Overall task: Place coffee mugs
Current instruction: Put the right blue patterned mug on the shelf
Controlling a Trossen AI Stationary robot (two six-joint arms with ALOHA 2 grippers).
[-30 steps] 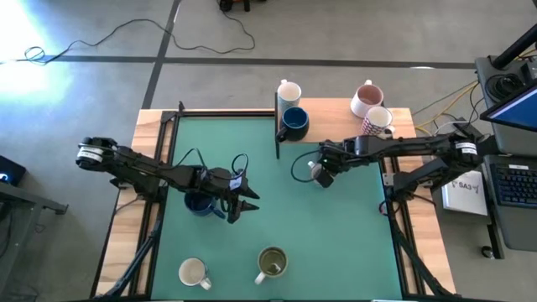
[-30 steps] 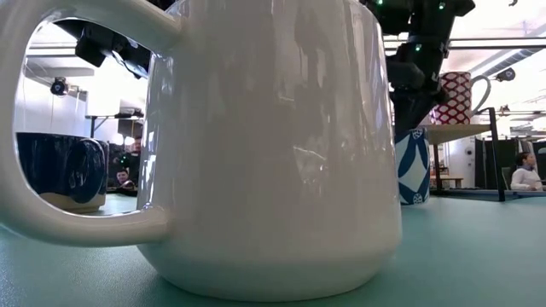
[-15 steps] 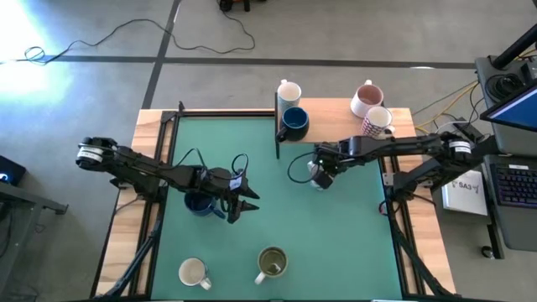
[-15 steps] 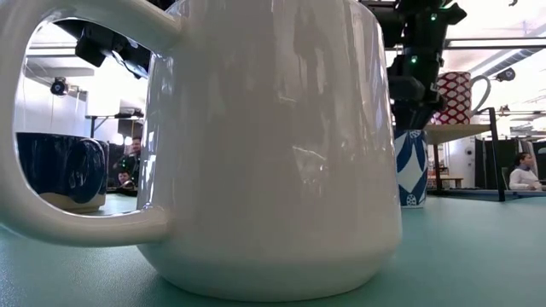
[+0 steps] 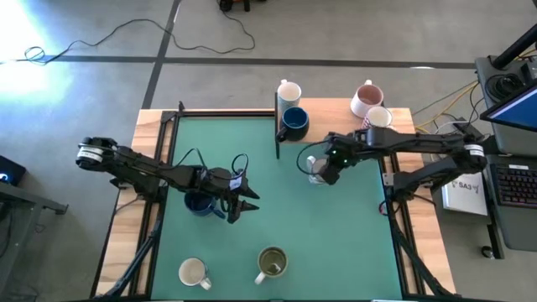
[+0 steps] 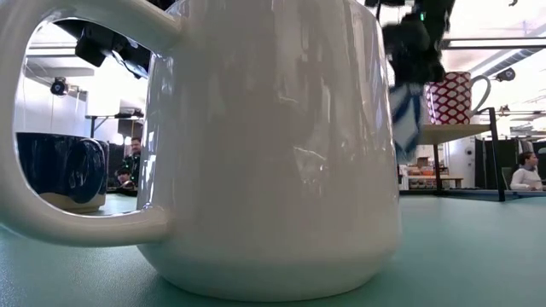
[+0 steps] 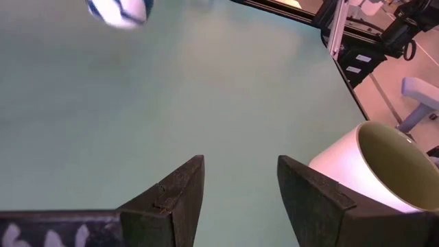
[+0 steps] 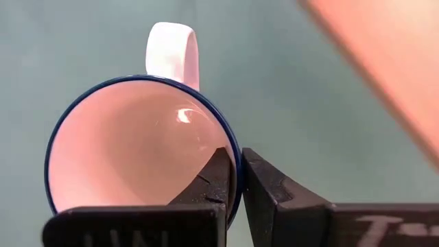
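The blue-and-white mug (image 5: 316, 167) hung clear of the green desk (image 5: 252, 138), off to its right side, its mouth tipped toward your right hand (image 8: 235, 180), which pinched the rim, one finger inside and one outside, with the handle on the far side. The wooden shelf (image 5: 336, 107) with four parked mugs lay just behind it, nearest this arm. Your left hand (image 7: 239, 192) hovered spread near the desk's middle, holding nothing.

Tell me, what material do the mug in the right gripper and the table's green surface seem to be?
The blue-rimmed mug, pinched at its rim by the right gripper, looks like glazed ceramic or enamel: glossy highlights inside. The green surface looks like a matte mat: no glare.
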